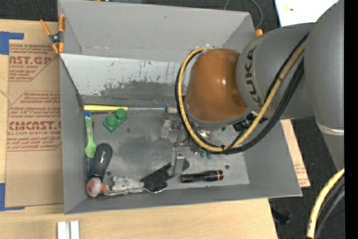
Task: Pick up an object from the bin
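Observation:
My gripper (179, 164) hangs below the arm's orange cover, low over the bin floor right of centre. Just beneath and to its left is the black tip of one of its own fingers. A black marker with a red band (201, 177) lies flat just to the gripper's lower right. The view does not show anything held in the gripper.
Along the bin's left side lie a yellow stick (105, 108), a green block (115, 120), a green and blue pen-like thing (89, 135), a black oval thing (102, 158), a reddish ball (94, 187) and a metal piece (126, 184). The arm covers the bin's right part.

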`<state>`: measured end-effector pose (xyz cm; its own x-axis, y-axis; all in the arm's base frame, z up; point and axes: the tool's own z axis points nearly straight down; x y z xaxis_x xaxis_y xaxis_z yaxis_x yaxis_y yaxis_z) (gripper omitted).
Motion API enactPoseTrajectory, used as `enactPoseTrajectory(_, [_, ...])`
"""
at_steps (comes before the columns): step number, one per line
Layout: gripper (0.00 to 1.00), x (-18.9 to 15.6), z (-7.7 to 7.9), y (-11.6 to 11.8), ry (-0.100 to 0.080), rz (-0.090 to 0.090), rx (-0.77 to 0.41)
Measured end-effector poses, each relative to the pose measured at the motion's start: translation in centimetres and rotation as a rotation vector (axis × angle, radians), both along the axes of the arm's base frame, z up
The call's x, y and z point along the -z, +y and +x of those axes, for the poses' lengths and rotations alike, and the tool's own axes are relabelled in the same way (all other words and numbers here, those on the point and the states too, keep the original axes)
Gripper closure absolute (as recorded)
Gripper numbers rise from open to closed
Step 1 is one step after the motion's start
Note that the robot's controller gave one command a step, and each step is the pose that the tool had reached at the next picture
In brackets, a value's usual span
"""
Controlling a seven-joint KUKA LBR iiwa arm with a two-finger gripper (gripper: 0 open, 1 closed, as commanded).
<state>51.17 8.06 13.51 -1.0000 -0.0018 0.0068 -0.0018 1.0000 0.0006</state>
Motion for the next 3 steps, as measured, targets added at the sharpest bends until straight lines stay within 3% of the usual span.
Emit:
enactPoseTrajectory(1, [0.00, -0.4, 0.2, 0.0, -0.007, 0.001, 0.001])
enactPoseTrajectory(2, [0.00, 4.4, -0.2, 0.8, -0.009, 0.002, -0.338])
enactPoseTrajectory(3, [0.00, 2.8, -1.2, 2.0, -0.005, 0.003, -0.487])
